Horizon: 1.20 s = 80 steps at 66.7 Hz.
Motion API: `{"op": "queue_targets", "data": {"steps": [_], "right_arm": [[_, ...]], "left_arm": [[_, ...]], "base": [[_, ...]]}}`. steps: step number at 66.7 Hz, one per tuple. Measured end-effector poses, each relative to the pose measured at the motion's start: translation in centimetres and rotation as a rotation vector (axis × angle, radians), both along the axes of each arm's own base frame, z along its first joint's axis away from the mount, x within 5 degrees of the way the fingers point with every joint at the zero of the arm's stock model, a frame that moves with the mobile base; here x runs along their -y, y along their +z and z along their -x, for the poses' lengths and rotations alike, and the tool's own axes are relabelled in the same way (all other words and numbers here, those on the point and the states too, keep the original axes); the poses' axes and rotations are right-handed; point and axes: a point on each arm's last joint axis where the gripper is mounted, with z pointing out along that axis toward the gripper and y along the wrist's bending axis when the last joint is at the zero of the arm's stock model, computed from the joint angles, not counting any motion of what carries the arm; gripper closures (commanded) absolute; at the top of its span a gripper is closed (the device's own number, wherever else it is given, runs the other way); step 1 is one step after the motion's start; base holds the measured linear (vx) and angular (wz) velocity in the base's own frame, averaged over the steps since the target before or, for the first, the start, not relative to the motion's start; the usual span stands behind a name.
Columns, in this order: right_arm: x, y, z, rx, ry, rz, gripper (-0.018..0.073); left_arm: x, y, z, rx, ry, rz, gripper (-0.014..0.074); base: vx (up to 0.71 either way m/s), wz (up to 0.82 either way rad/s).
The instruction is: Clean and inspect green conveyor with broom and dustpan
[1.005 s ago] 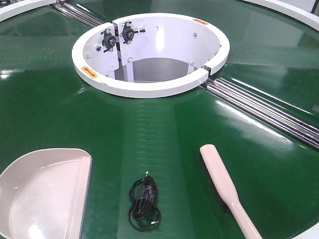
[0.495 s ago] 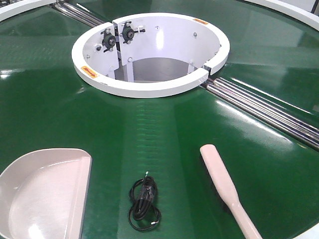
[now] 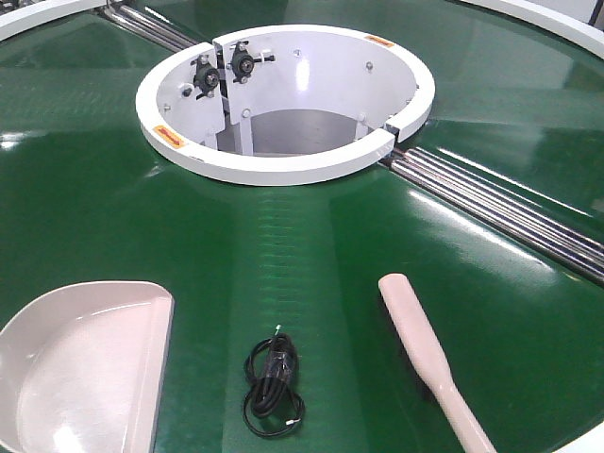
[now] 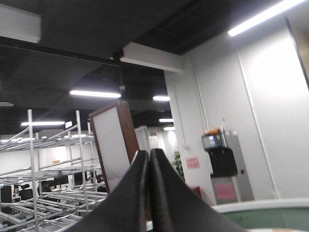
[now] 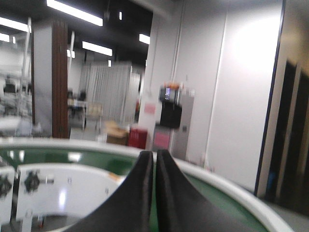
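Observation:
The green conveyor (image 3: 283, 236) fills the front view, glossy and dark. On it at the lower left lies the beige dustpan (image 3: 80, 363), its straight edge facing right. The pale broom (image 3: 425, 354) lies at the lower right, head pointing away and handle running off the bottom edge. Neither gripper appears in the front view. In the left wrist view my left gripper (image 4: 148, 153) is shut on nothing and points up at the room. My right gripper (image 5: 155, 153) is shut on nothing too, aimed over the conveyor (image 5: 96, 162) toward the white ring (image 5: 72, 183).
A coiled black cable (image 3: 272, 385) lies between dustpan and broom. The white ring housing (image 3: 283, 99) stands at the conveyor's centre. Silver rollers (image 3: 500, 212) run from the ring to the right edge, and others (image 3: 151, 26) run to the upper left. Metal shelving (image 4: 43, 174) stands beyond the conveyor.

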Motion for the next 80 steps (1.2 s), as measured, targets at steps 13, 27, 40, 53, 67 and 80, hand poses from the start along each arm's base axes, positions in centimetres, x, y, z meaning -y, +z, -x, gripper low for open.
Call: {"op": "queue_targets", "data": {"steps": [13, 27, 40, 53, 67, 80], "right_arm": [[0.5, 1.0, -5.6, -0.24, -0.014, -0.04, 0.0538], [0.0, -1.2, -8.6, -0.42, 0.019, -0.089, 0.0323], [-2.1, -2.4, -9.4, -0.516, 0.128, -0.073, -0.0014], [-2.7, -3.0, -9.9, -0.553, 0.152, -0.093, -0.0141], [-2.7, -3.7, -10.1, -0.616, 0.146, -0.097, -0.0101], [-2.8, -4.1, -10.1, -0.752, 0.145, -0.14, -0.008]], "left_arm": [[-0.7, 2.3, -4.4, -0.215, 0.038, 0.057, 0.0538], [-2.0, 0.4, -6.4, -0.479, 0.152, 0.167, 0.0242], [-2.4, -0.3, -6.3, -0.562, 0.203, 0.184, -0.0071], [-2.5, -1.0, -6.2, -0.635, 0.233, 0.107, -0.0104], [-1.5, -1.2, -6.3, -0.663, 0.167, -0.048, -0.0047], [-0.2, -1.8, -6.2, -0.731, 0.026, 0.001, -0.0008]], "base": [[0.0, 0.0], [0.0, 0.0], [0.0, 0.0], [0.0, 0.0], [0.0, 0.0], [0.0, 0.0]]}}
